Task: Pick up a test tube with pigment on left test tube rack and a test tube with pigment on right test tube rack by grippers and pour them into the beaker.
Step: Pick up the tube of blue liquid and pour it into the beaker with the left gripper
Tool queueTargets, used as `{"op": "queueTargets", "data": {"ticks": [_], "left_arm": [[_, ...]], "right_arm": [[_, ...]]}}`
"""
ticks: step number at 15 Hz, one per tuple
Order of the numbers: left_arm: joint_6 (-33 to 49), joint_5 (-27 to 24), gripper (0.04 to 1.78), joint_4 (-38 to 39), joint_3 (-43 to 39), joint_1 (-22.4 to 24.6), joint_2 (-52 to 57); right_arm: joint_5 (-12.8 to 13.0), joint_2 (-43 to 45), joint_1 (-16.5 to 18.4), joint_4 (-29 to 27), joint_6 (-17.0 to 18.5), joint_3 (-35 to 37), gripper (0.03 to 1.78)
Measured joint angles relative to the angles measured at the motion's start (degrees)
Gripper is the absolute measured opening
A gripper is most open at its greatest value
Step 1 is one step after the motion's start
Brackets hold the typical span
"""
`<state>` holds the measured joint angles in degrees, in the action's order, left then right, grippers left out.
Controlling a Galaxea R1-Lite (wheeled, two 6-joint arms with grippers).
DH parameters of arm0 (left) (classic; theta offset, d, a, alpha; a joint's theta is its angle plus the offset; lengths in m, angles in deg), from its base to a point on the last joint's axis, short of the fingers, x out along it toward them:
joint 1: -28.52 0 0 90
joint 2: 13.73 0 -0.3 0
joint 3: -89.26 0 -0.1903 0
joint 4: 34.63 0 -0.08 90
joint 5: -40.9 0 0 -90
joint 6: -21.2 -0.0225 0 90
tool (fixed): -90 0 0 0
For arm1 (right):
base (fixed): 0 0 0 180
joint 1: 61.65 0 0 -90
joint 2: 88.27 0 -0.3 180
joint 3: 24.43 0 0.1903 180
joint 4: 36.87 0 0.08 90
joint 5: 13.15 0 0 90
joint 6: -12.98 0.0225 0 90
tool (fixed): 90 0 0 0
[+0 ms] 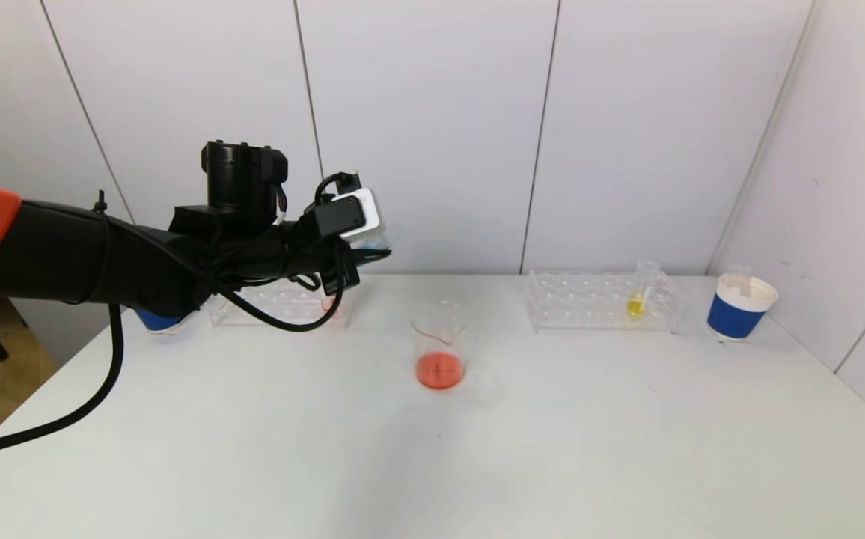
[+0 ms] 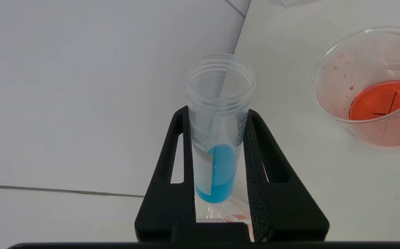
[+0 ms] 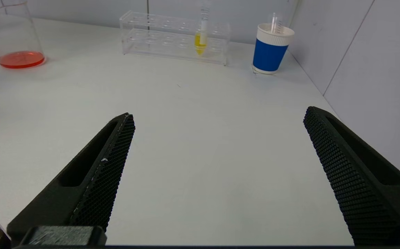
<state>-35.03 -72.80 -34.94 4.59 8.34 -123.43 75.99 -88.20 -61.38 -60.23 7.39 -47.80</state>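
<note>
My left gripper [image 2: 217,119] is shut on a clear test tube with blue pigment [image 2: 217,166] and holds it in the air above the left rack [image 1: 275,307], to the left of the beaker; in the head view the gripper [image 1: 373,251] is raised off the table. The glass beaker [image 1: 440,352] with orange-red liquid stands mid-table and shows in the left wrist view [image 2: 376,86]. The right rack [image 1: 603,302] holds a tube with yellow pigment [image 1: 636,303]. My right gripper [image 3: 217,117] is open and empty over bare table, well short of the right rack [image 3: 174,36].
A blue-and-white paper cup [image 1: 739,308] stands at the far right beside the wall. Another blue cup [image 1: 157,320] sits behind my left arm. A tube with red pigment [image 1: 330,305] stays in the left rack. A white wall runs behind the table.
</note>
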Motion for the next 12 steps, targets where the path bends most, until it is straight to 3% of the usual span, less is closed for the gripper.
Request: {"op": "queueTargets", "data": {"ticks": [12], "left_arm": [[-9.85,5.84,0.44,-0.85,-0.18,-3.41,-2.01]], "right_arm": [[0.00,0.00,0.00,0.00,0.00,0.00,1.77]]}}
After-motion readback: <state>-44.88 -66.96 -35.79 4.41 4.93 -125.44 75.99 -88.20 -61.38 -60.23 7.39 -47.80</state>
